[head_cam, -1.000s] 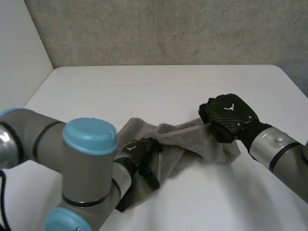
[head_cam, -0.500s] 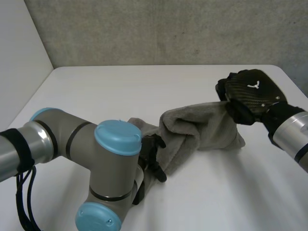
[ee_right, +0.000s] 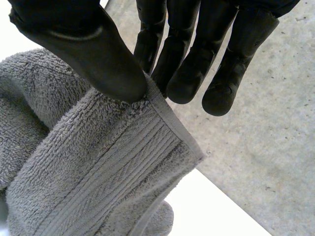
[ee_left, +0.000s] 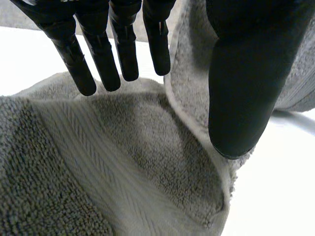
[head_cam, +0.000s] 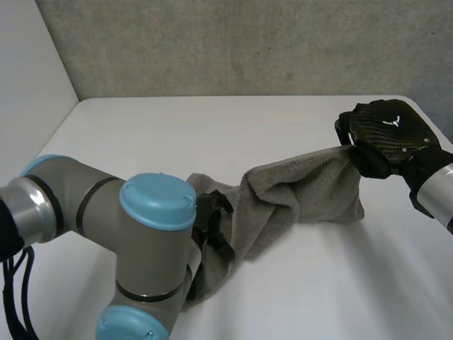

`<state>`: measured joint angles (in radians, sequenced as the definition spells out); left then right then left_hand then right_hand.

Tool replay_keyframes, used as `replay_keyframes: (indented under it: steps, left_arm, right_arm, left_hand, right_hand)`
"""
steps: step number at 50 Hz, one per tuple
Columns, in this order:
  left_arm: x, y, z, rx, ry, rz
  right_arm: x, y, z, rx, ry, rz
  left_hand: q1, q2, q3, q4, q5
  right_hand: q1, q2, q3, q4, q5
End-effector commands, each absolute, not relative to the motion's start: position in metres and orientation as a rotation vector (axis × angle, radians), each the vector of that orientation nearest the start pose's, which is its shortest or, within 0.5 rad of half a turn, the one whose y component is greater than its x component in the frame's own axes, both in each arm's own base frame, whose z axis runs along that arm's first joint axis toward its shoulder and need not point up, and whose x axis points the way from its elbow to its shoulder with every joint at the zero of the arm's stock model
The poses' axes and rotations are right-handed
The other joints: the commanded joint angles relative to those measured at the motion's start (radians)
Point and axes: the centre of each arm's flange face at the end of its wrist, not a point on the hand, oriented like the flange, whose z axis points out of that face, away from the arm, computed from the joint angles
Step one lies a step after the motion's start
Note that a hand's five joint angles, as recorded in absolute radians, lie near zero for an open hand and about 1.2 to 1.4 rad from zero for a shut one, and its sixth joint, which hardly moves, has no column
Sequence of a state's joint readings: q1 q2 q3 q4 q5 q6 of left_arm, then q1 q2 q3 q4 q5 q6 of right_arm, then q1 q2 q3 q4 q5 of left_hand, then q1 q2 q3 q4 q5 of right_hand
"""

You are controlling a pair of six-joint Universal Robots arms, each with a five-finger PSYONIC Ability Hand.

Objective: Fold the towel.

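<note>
- Note that the black right hand [head_cam: 386, 134] has carried its end of the grey terry towel [head_cam: 304, 188] to the right and towards the far side of the white bench [head_cam: 212, 120]. One second ago it was nearer the middle.
- Its fingers [ee_right: 182, 49] and thumb pinch the ribbed border by a towel corner, holding that end off the bench.
- The towel now spans both hands as a bunched band rather than a heap. Treat this as spreading before the fold, which has not begun.
- The black left hand [head_cam: 211, 221] stays at the near left end. Its fingers [ee_left: 98, 59] are straight, well apart from the thumb, and lie over the cloth without clamping it.
</note>
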<state>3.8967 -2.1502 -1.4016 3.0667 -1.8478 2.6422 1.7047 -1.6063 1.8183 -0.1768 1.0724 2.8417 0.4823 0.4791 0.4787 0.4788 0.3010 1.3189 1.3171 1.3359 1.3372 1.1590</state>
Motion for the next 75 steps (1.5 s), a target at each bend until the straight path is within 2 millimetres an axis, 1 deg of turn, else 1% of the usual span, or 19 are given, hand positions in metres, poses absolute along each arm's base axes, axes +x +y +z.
replay_keyframes:
  steps: [1,7,22,29,37,42,44,48,51,54,56,57,61,62,64,71,72,73,75]
  left_arm:
    - [-0.347,-0.181,0.148,0.229,3.114,-1.761]
    - [-0.357,-0.190,0.151,0.218,3.107,-1.814]
    - [-0.370,-0.201,0.147,0.210,3.100,-1.858]
    - [-0.374,-0.208,0.158,0.169,3.067,-1.936]
    - [-0.377,-0.213,0.171,0.124,3.037,-2.005]
    - [-0.379,-0.213,0.165,0.140,3.048,-1.987]
    - [-0.381,-0.214,0.155,0.148,3.057,-1.958]
    - [-0.383,-0.215,0.148,0.146,3.075,-1.937]
    - [-0.387,-0.212,0.142,0.162,3.141,-1.898]
    - [-0.391,-0.207,0.139,0.176,3.237,-1.853]
    - [-0.396,-0.202,0.139,0.185,3.312,-1.824]
    - [-0.396,-0.202,0.139,0.185,3.313,-1.824]
    - [-0.397,-0.200,0.141,0.175,3.335,-1.819]
    - [-0.397,-0.200,0.141,0.176,3.335,-1.819]
    - [-0.397,-0.200,0.141,0.176,3.337,-1.818]
    - [-0.392,-0.203,0.149,0.193,3.320,-1.816]
    - [-0.387,-0.203,0.161,0.187,3.311,-1.824]
    - [-0.387,-0.203,0.161,0.187,3.311,-1.825]
    - [-0.369,-0.204,0.187,0.169,3.270,-1.839]
  right_arm:
    - [0.204,-0.259,0.270,-0.909,1.879,-2.049]
    - [0.201,-0.259,0.278,-0.903,1.863,-2.085]
    - [0.203,-0.253,0.277,-0.914,1.856,-2.070]
    - [0.202,-0.252,0.283,-0.913,1.836,-2.101]
    - [0.202,-0.252,0.283,-0.914,1.837,-2.097]
    - [0.202,-0.251,0.283,-0.917,1.834,-2.094]
    - [0.202,-0.251,0.282,-0.918,1.834,-2.092]
    - [0.202,-0.251,0.282,-0.918,1.834,-2.092]
    - [0.202,-0.251,0.282,-0.919,1.832,-2.094]
    - [0.203,-0.252,0.281,-0.921,1.832,-2.092]
    - [0.202,-0.252,0.282,-0.919,1.831,-2.095]
    - [0.202,-0.252,0.282,-0.919,1.831,-2.095]
    - [0.203,-0.252,0.282,-0.923,1.830,-2.093]
    - [0.203,-0.252,0.282,-0.923,1.830,-2.093]
    - [0.203,-0.252,0.282,-0.921,1.831,-2.090]
    - [0.204,-0.254,0.291,-0.930,1.802,-2.116]
    - [0.205,-0.254,0.295,-0.942,1.789,-2.121]
    - [0.205,-0.254,0.295,-0.942,1.789,-2.121]
    - [0.205,-0.253,0.303,-0.953,1.811,-2.088]
  left_hand:
    - [0.054,0.057,0.058,0.058,0.061]
    - [0.054,0.057,0.058,0.058,0.061]
    - [0.066,0.069,0.070,0.069,0.073]
    - [0.078,0.081,0.081,0.081,0.084]
    - [0.078,0.081,0.081,0.081,0.084]
    - [0.072,0.075,0.075,0.075,0.079]
    - [0.072,0.075,0.075,0.075,0.079]
    - [0.084,0.087,0.087,0.087,0.090]
    - [0.104,0.107,0.108,0.108,0.111]
    - [0.210,0.213,0.213,0.213,0.217]
    - [0.370,0.373,0.374,0.374,0.377]
    - [0.371,0.374,0.375,0.375,0.378]
    - [0.635,0.638,0.638,0.638,0.641]
    - [0.635,0.639,0.639,0.639,0.642]
    - [0.913,0.916,0.916,0.916,0.919]
    - [0.914,0.917,0.918,0.917,0.921]
    - [0.914,0.917,0.918,0.917,0.921]
    - [0.914,0.917,0.918,0.917,0.921]
    - [0.914,0.917,0.918,0.917,0.921]
  right_hand:
    - [0.077,0.079,0.060,0.059,0.063]
    - [0.077,0.079,0.060,0.059,0.063]
    - [0.077,0.079,0.060,0.059,0.063]
    - [0.077,0.079,0.060,0.059,0.063]
    - [0.077,0.079,0.060,0.059,0.063]
    - [0.077,0.079,0.060,0.059,0.063]
    - [0.077,0.079,0.060,0.059,0.063]
    - [0.077,0.079,0.060,0.059,0.063]
    - [0.077,0.079,0.060,0.059,0.063]
    - [0.077,0.079,0.060,0.059,0.063]
    - [0.077,0.079,0.060,0.059,0.063]
    - [0.077,0.079,0.060,0.059,0.063]
    - [0.077,0.079,0.060,0.059,0.063]
    - [0.077,0.079,0.060,0.059,0.063]
    - [0.077,0.079,0.060,0.059,0.063]
    - [0.077,0.079,0.060,0.059,0.063]
    - [0.077,0.079,0.060,0.059,0.063]
    - [0.077,0.079,0.060,0.059,0.063]
    - [0.077,0.079,0.060,0.059,0.063]
